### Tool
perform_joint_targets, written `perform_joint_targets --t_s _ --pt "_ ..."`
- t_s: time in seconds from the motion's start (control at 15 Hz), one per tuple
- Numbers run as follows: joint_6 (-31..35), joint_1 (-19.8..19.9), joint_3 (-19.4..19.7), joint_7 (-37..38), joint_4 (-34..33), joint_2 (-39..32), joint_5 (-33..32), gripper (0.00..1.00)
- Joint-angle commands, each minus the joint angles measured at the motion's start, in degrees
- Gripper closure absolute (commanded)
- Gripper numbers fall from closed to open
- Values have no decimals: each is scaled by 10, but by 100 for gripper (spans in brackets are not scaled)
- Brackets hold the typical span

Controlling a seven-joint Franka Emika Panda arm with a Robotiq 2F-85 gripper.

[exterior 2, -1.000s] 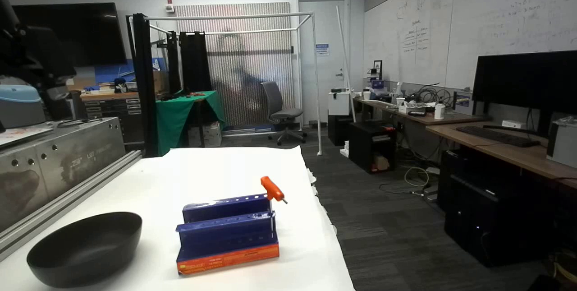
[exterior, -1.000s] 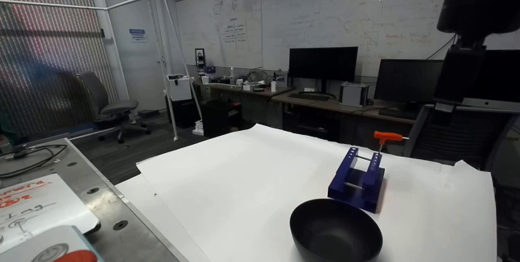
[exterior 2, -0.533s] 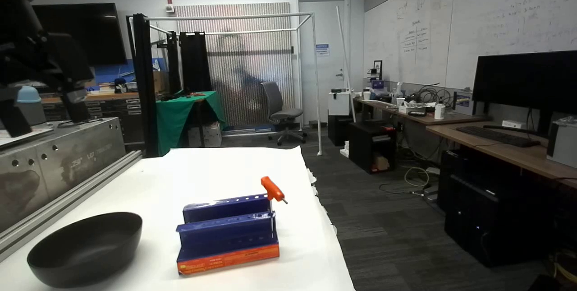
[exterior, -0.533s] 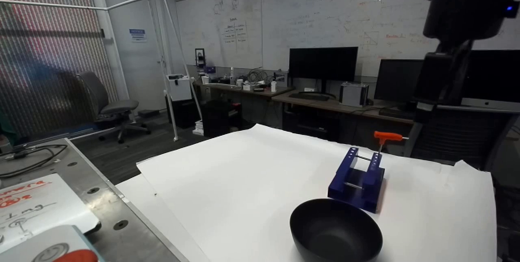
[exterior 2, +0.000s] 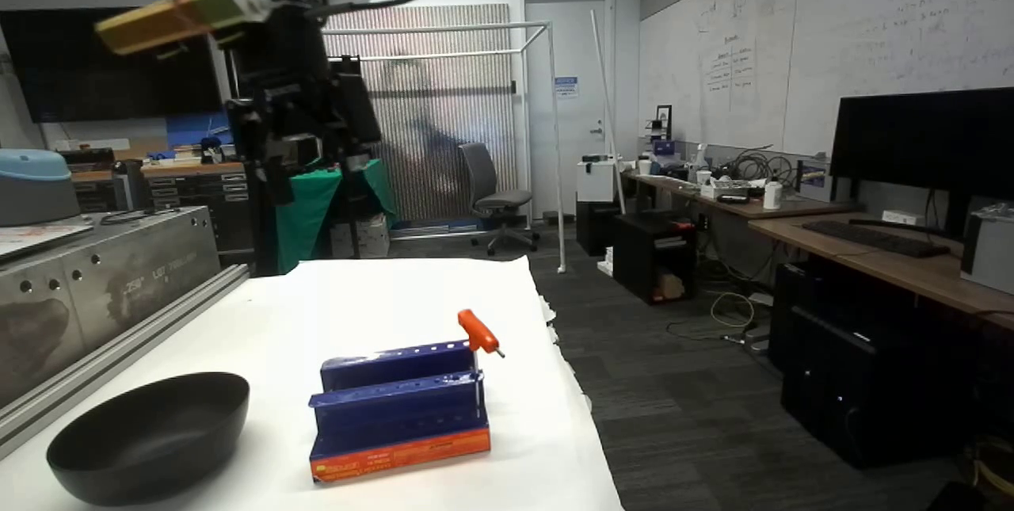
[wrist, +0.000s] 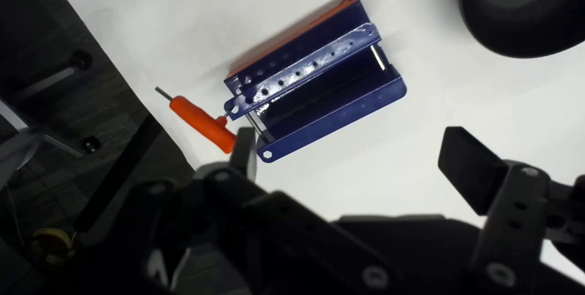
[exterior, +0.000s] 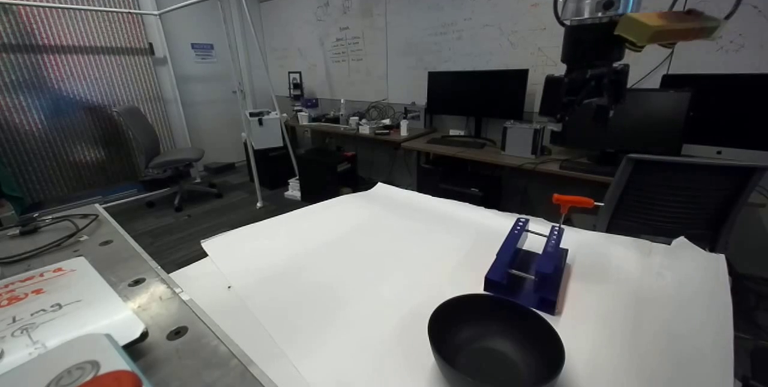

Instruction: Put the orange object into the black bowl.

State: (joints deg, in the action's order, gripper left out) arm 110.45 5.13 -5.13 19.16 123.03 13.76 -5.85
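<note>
The orange object is a T-shaped hex key with an orange handle (exterior: 573, 201) (exterior 2: 479, 330) (wrist: 201, 123). Its thin shaft stands in one end of a dark blue rack (exterior: 528, 267) (exterior 2: 400, 412) (wrist: 320, 71), with the handle above the rack. The black bowl (exterior: 495, 339) (exterior 2: 150, 436) sits beside the rack's other end; it shows partly at the wrist view's upper right (wrist: 521, 16). No contents show in it. My gripper (exterior: 579, 120) (exterior 2: 317, 186) (wrist: 358, 158) is open and empty, high above the table. In the wrist view its left finger overlaps the handle's end, apart from it.
White paper (exterior: 360, 267) covers the table; its edge lies close to the hex key. A metal block (exterior 2: 119, 273) runs along one side, with a whiteboard piece (exterior: 54, 309) on it. An office chair (exterior: 684, 207) stands behind the table.
The arm has swung toward the rack, moving left in one exterior view and right in the other, and the gripper has turned. The hex key, rack and bowl have not moved.
</note>
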Motion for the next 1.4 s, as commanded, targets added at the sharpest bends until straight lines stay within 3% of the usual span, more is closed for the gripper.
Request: perform_joint_targets --t_s 0.0,0.27,0.6,0.87,1.33 --pt "-16 3 53 -91 -97 -97 13 0" --pt "-59 10 94 -228 -182 -192 24 0" --pt "-107 27 98 -369 -257 -289 26 0" --pt "-104 32 91 -434 -262 -320 17 0" --pt "-90 47 91 -478 -224 -331 20 0"
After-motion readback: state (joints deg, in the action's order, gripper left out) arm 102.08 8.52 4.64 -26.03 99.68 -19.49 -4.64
